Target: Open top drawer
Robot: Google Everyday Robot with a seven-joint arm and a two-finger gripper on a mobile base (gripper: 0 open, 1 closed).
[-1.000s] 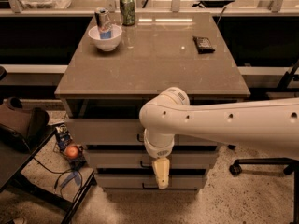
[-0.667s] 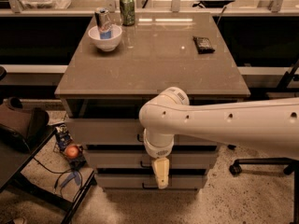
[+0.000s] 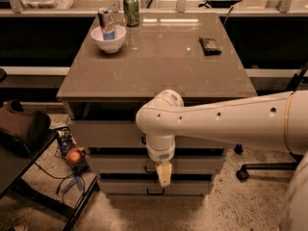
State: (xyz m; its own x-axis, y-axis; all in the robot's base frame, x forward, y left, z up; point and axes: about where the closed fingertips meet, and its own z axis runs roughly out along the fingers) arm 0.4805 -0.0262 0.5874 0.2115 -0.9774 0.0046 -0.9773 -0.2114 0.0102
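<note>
The top drawer [image 3: 106, 134] is the tallest grey-beige front of the cabinet, just under the dark gap below the tabletop. It sits flush with the two shorter drawers below it. Its black handle [image 3: 143, 140] shows only as a small piece at the arm's left edge. My white arm reaches in from the right across the cabinet front. My gripper [image 3: 163, 174] hangs pointing down in front of the middle drawer [image 3: 110, 164], below the top drawer's handle, and holds nothing that I can see.
On the cabinet top [image 3: 163, 57] stand a white bowl with a can in it [image 3: 109, 36], a green can [image 3: 131, 9] and a dark packet [image 3: 210, 45]. A dark bag [image 3: 19, 129], cables and an orange ball [image 3: 73, 156] lie at the left. An office chair base [image 3: 250, 170] is at the right.
</note>
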